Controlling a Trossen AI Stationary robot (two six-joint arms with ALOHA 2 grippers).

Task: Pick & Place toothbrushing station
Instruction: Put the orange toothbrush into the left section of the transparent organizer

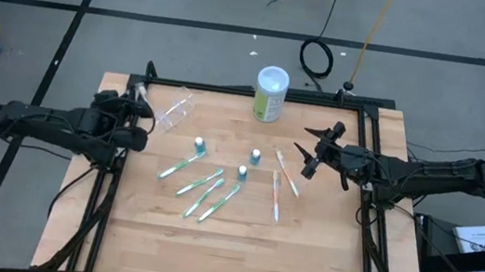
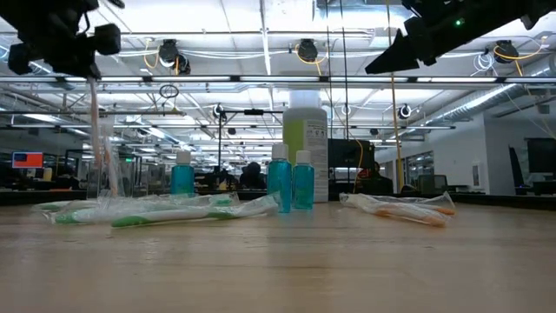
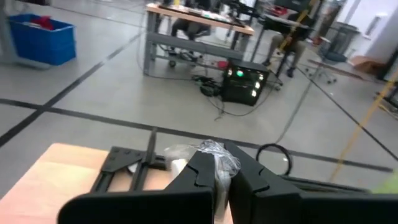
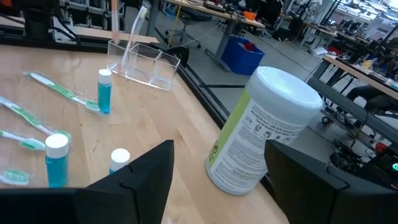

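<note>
Toothbrush [image 3: 214,158] mostly hidden between left gripper's [image 3: 219,180] fingers.

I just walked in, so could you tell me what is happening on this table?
The left gripper is shut on a wrapped toothbrush, holding it above the clear holder at the table's far left. The right gripper hangs open over the pinkish toothbrushes. Green toothbrushes and teal tubes lie scattered mid-table.

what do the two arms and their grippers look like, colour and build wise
Both arms are dark, nearly black, built of chunky jointed segments. The left arm ends in the left gripper, the right arm in the right gripper. Each gripper has two flat, angular black fingers with straight edges. No markings or labels show on them.
</note>
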